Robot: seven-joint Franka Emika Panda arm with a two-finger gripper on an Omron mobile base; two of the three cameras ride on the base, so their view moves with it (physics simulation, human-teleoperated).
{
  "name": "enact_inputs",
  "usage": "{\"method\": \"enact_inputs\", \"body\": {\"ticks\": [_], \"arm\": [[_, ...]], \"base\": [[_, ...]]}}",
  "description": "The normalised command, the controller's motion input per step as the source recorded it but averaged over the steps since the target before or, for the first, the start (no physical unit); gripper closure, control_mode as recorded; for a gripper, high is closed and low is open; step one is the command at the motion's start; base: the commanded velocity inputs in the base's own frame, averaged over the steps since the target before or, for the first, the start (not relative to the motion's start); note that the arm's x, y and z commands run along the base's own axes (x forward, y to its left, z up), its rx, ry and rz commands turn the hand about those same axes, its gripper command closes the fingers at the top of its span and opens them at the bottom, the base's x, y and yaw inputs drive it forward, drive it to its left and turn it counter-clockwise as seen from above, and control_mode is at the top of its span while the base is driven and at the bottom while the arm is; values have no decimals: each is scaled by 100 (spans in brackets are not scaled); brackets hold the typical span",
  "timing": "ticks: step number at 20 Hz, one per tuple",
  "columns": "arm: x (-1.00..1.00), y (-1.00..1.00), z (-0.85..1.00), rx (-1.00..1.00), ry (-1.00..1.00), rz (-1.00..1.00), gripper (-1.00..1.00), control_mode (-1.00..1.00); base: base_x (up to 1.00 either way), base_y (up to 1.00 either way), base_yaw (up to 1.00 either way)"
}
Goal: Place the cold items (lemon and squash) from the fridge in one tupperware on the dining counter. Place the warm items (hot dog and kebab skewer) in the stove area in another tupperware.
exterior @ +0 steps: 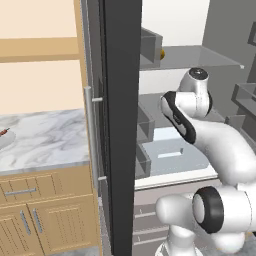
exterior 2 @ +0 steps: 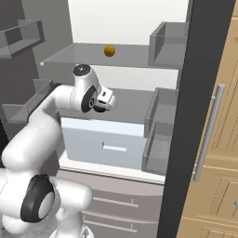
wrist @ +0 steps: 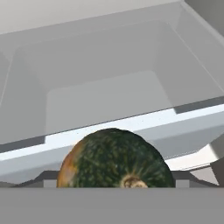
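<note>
- The squash (wrist: pixel 114 159) had a dark green, speckled rind, dull and faintly rough.
- The counter top (exterior: pixel 45 137) looked like polished grey-veined marble.
- The cabinet fronts (exterior: pixel 45 220) were pale matt wood with metal handles.
- The fridge shelves (exterior 2: pixel 93 58) looked like smooth, translucent grey plastic.

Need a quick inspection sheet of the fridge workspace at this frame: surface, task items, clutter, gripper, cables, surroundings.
Surface: grey fridge shelf, bare where seen; pale drawer below it.
Job's things: lemon on the upper glass shelf; squash close before the hand camera, in front of a grey bin.
Clutter: nothing seen.
Gripper: gripper reaching over the middle shelf; open or shut cannot be told.
Cables: nothing seen.
Surroundings: open fridge door, marble counter, wood cabinets.
</note>
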Motion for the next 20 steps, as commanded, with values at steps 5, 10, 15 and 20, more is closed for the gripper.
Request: {"method": "enact_inputs", "body": {"ticks": [5, 10, 15, 20], "arm": [[-74, -12, 20, 0, 0, 0, 100, -100], [-55, -8, 16, -2, 0, 0, 100, -100], [-47, -11, 4, -1, -1, 0, 100, -100], [-53, -21, 10, 5, -4, -2, 100, -100]], "base": [[0, 0, 0], [0, 0, 0], [0, 0, 0], [0, 0, 0]]}}
